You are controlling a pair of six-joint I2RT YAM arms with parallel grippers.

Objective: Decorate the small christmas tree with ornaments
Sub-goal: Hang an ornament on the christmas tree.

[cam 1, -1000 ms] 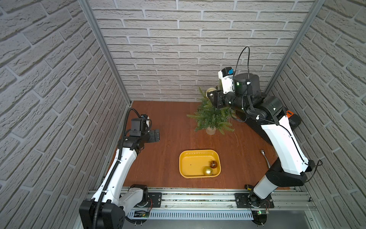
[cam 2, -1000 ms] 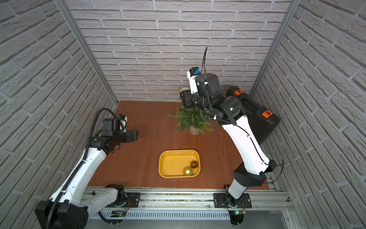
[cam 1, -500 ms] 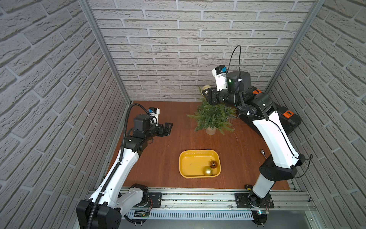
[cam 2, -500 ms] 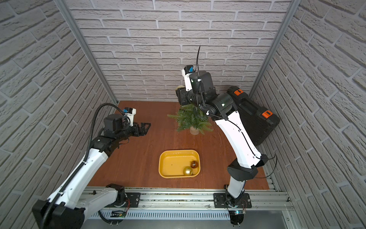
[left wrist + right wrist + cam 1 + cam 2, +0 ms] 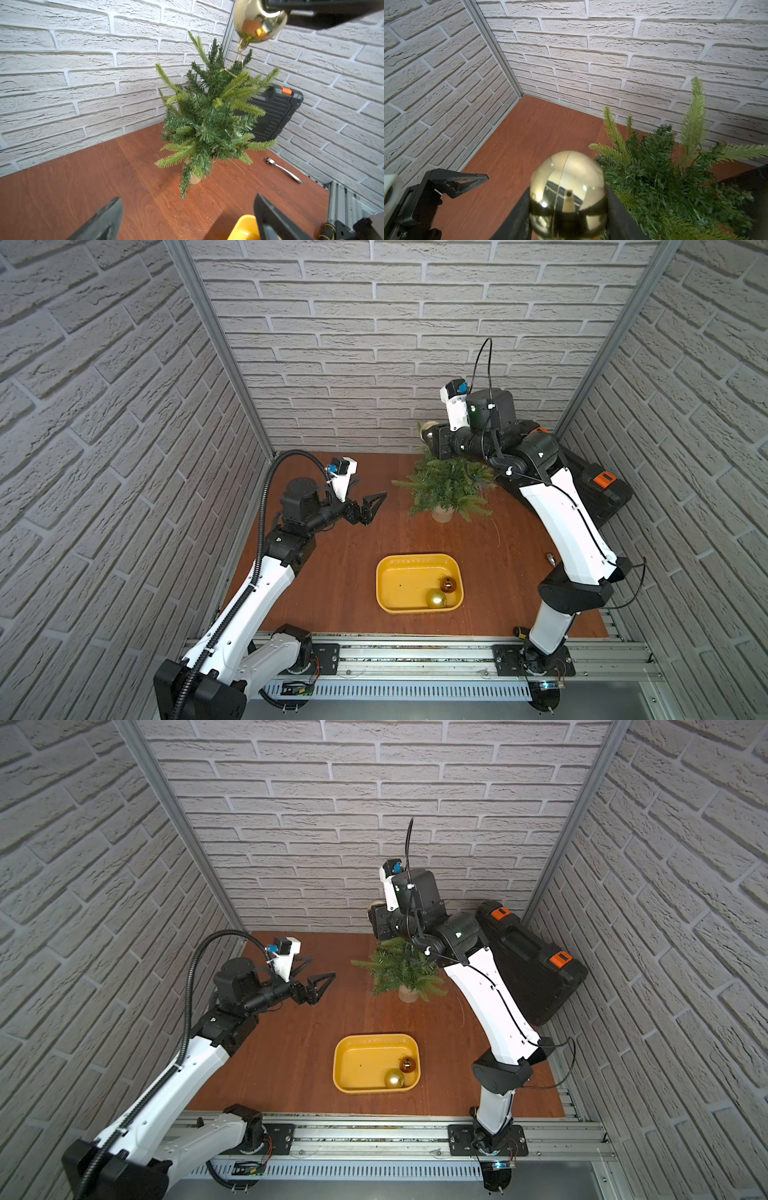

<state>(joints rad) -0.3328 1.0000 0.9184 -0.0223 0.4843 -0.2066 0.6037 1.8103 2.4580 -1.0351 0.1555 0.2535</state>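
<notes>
Black fingers of the left gripper (image 5: 370, 488) are spread wide with nothing between them. It is held in the air well to the left of the small christmas tree (image 5: 446, 485) and pointed toward it. Nearer the robot than the tree, a yellow tray (image 5: 415, 559) is set on the wooden table (image 5: 332, 572). In its right end a satin gold bauble (image 5: 435, 598) and a smaller dark bronze bauble (image 5: 448, 583) are lying just beside each other. The tree is stood upright in a pale pot (image 5: 441, 514) near the back wall. Just above its top, a mirror-like gold bauble (image 5: 257, 22) is clamped between the jaws of the right gripper (image 5: 568, 199), cap downward. A thin gold loop (image 5: 239, 56) is trailed from the cap into the topmost branches. To the right of the tree a small metal tool (image 5: 283, 170) is laid on the table. Farther right, a black case (image 5: 528, 961) is leaned against the side wall.
</notes>
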